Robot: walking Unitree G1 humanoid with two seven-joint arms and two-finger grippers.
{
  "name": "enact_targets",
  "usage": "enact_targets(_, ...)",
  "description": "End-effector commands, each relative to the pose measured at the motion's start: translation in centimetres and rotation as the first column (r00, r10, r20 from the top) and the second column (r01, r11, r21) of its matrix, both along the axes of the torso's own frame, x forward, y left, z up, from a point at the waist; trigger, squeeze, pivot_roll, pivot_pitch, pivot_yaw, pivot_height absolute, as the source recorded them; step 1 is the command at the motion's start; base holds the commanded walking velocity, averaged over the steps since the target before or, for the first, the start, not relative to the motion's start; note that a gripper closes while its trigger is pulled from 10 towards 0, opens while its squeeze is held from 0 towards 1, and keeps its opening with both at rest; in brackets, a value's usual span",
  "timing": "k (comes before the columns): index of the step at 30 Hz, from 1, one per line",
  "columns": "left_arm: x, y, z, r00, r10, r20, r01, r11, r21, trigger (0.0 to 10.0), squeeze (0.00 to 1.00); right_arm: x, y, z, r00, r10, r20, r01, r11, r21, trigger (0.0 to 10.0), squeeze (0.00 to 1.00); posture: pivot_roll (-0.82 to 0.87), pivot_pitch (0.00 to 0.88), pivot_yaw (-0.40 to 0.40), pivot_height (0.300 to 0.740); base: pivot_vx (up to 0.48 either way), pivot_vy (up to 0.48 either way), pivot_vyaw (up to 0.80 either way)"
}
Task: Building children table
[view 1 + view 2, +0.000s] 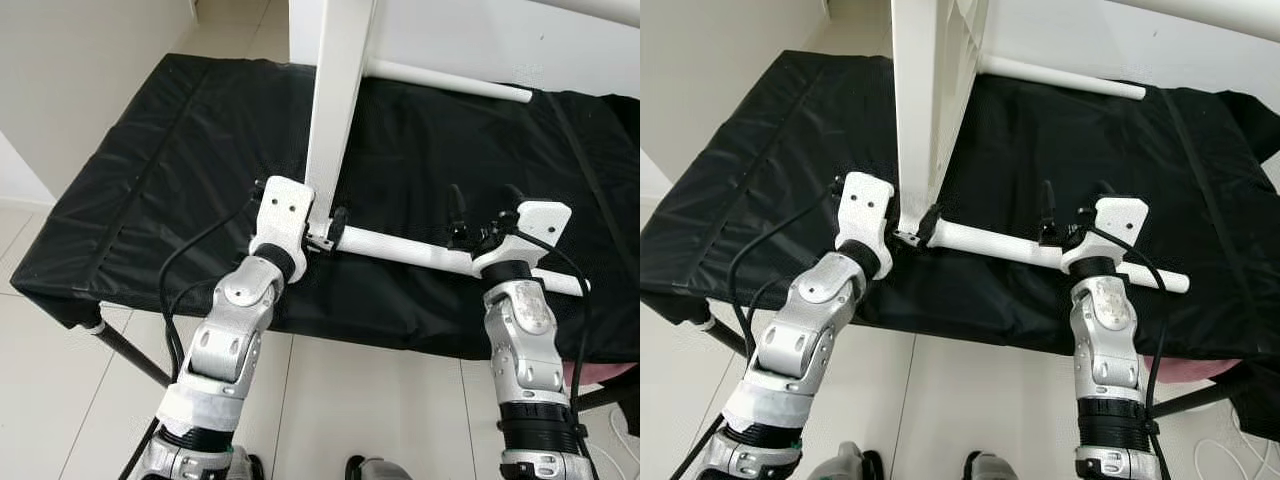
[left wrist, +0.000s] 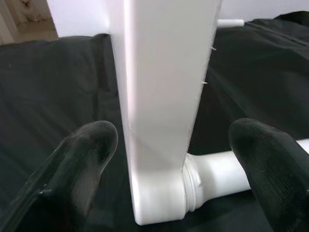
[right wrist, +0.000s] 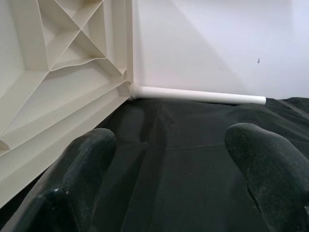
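Left claw [image 1: 322, 222] is sitting spread at the lower corner of the white table panel [image 1: 335, 110], which is standing on edge on the black-covered tabletop [image 1: 170, 150], one finger to either side, neither clearly pressing. A white leg [image 1: 400, 245] is running from that corner toward the robot's right, long axis lying flat. Right claw [image 1: 484, 212] is hovering spread over that leg's far half, gripping nothing, nearer its free end.
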State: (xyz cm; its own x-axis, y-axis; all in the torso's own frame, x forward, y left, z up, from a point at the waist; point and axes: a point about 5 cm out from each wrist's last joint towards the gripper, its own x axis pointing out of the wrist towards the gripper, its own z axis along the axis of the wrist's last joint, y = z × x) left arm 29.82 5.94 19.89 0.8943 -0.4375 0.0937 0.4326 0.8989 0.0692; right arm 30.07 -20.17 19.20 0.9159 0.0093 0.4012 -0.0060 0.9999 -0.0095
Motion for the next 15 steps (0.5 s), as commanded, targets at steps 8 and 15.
enact_targets(8, 0.04, -0.37, -0.27, 0.999, 0.052, -0.011, -0.051, 0.999, 0.017, 10.0, 0.0, 0.05, -0.06, 0.26, 1.0, 0.005, 0.001, -0.005, 1.0, -0.012, 10.0, 0.0, -0.12, 0.1, 0.016, 0.74, 0.0, 0.0, 0.0)
enact_targets(15, 0.49, -0.9, 0.0, 0.997, 0.072, -0.004, -0.072, 0.997, 0.018, 10.0, 0.0, 0.23, -0.01, 0.46, 1.0, 0.008, 0.004, -0.008, 1.0, -0.012, 10.0, 0.0, -0.12, 0.102, 0.012, 0.74, 0.0, 0.0, 0.0)
